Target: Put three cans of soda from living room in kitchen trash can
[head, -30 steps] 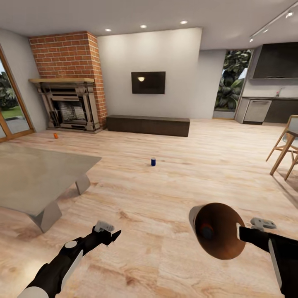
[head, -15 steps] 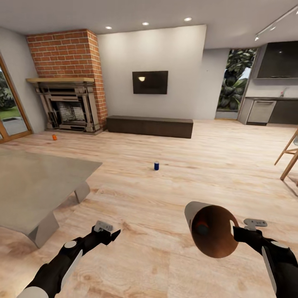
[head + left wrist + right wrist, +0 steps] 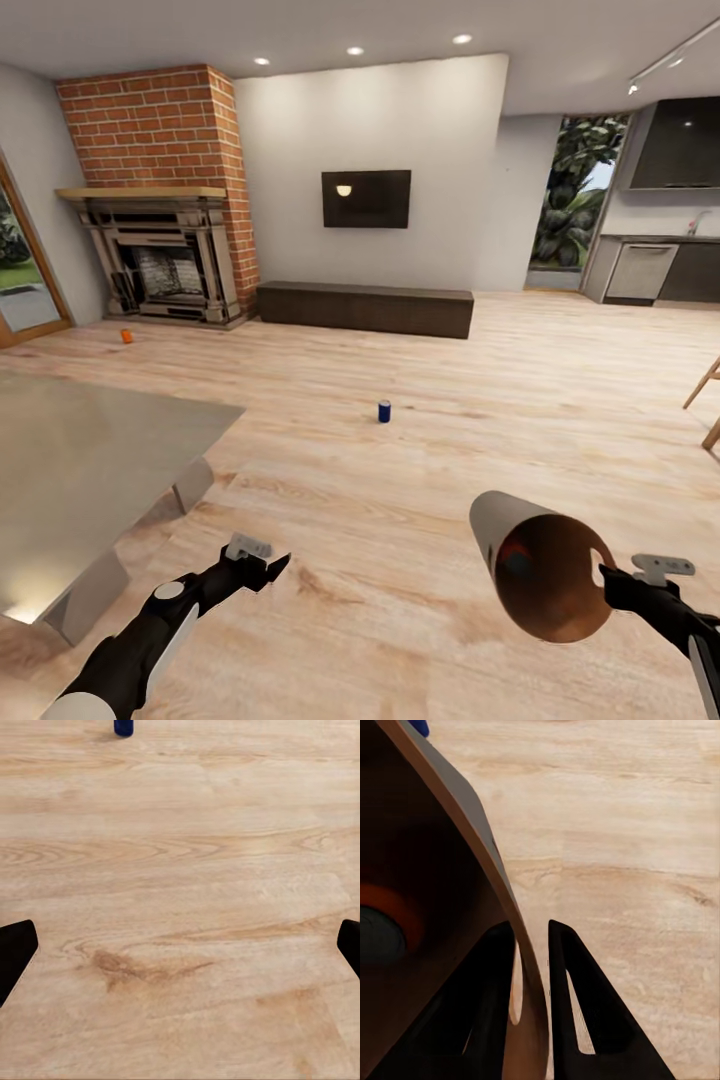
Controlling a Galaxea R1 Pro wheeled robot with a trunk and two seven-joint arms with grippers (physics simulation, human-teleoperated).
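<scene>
We stand on the pale wood-plank floor (image 3: 420,470) of the living room, facing a red brick fireplace (image 3: 160,190), a low dark wood bench (image 3: 365,308) and a smooth grey tabletop (image 3: 90,450) at our left. Our right tool (image 3: 531,945) is clenched on the rim of the tapered round tash can (image 3: 545,578), matte grey outside and coppery within, tipped on its side with an orange can (image 3: 386,919) inside. Our left tool (image 3: 180,945) is spread wide above bare planks. A dark blue can (image 3: 384,411) stands mid-floor; another orange can (image 3: 127,336) sits near the hearth.
</scene>
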